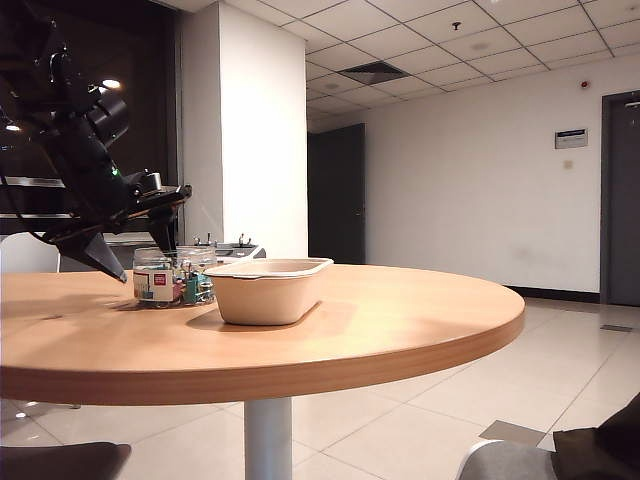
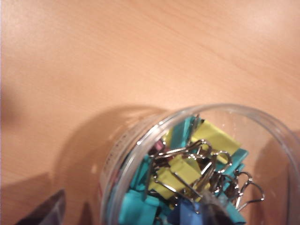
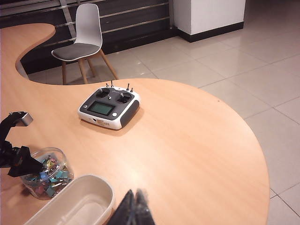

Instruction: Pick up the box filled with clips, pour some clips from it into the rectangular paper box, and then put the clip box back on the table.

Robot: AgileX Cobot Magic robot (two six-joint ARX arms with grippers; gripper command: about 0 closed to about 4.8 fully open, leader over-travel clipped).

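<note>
In the exterior view the left arm is cut by the left edge, and the left gripper (image 1: 140, 255) shows only as dark fingers against a dark window; its far finger hides part of the jar (image 1: 172, 276). The tray (image 1: 268, 290) covers the jar's lower right side.

In the left wrist view the jar (image 2: 140, 154) runs off the bottom and right edges, its label is blurred past reading, and one finger (image 2: 47, 213) is a soft dark shape at lower left.

In the right wrist view the right gripper (image 3: 134, 208) shows only its closed tips at the bottom edge. The tray (image 3: 89, 187) is cropped there too. The clips (image 3: 49, 173) are too small to tell apart.
</note>
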